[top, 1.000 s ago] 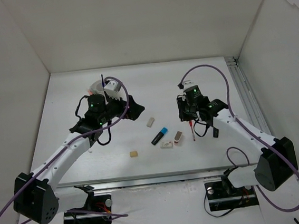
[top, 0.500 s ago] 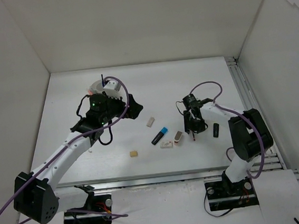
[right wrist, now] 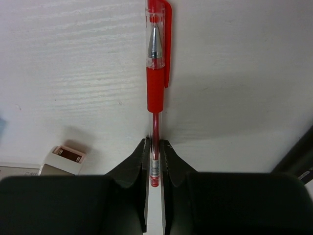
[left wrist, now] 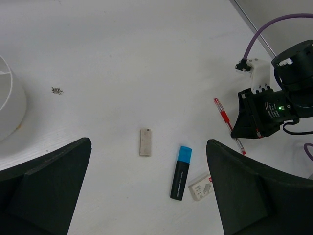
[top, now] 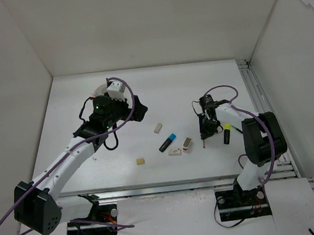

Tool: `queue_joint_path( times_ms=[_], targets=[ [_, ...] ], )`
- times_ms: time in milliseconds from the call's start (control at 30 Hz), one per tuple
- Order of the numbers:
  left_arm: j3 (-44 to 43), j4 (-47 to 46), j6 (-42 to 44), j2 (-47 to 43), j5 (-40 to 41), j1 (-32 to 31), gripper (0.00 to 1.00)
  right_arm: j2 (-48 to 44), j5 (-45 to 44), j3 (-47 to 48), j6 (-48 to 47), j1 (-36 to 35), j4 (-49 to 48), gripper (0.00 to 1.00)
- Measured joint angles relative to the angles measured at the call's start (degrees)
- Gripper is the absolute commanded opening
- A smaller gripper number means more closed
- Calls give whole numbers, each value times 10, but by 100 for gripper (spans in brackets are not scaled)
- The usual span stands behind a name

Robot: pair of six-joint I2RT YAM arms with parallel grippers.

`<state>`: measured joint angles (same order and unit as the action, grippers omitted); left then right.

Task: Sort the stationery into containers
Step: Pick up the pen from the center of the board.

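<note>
The right tool is closed on a red pen. Its two dark fingers pinch the clear barrel near the pen's back end. The red grip and capped tip stretch straight out ahead of the tool, low along the white tabletop. I cannot tell whether the pen rests on the surface or is just above it.

Just left of the fingers lies a white eraser with a brown-ended sleeve. From above, this tool sits right of centre, pointing down. A black marker with a yellow cap lies just beside it on the right, apart from the pen.

The left tool is wide open, its fingers spread far apart above the tabletop on the left side. The round white pot stands close by at the left edge of the left wrist view. From above it is mostly hidden behind the left arm, near the back of the tabletop. A few tiny dark specks lie near it.

Between the two tools loose stationery is scattered, none of it touching the pot:
- A narrow beige eraser lies nearest the left tool.
- A black marker with a blue cap lies just beyond it.
- Another white eraser lies just beside that marker's black end.
- A small beige eraser lies alone, nearer the front edge.
</note>
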<state>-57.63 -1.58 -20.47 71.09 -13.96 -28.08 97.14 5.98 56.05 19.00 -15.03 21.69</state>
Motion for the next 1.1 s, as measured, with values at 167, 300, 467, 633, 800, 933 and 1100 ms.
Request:
queue_joint_path(
  times_ms=[167, 300, 467, 633, 800, 933, 1100],
  targets=[
    [-3, 5, 5, 2, -9, 0, 100, -16, 28, 0, -30, 0, 6, 0],
    [-23, 2, -3, 25, -47, 0, 100, -94, 30, 0, -54, -16, 11, 0],
    [-55, -6, -40, 82, -94, -8, 100, -209, 44, 7, -73, -57, 8, 0],
    [-74, -34, -89, 124, -120, -34, 100, -243, 59, 8, -78, -94, -2, 0],
    [-74, -79, -152, 138, -127, -50, 100, -243, 63, 8, -77, -131, -20, 0],
    [-74, -108, -194, 151, -117, -51, 100, -243, 63, 12, -71, -157, -42, 0],
    [-74, -123, -230, 174, -106, -53, 100, -243, 63, 23, -63, -180, -77, 0]
  ],
)
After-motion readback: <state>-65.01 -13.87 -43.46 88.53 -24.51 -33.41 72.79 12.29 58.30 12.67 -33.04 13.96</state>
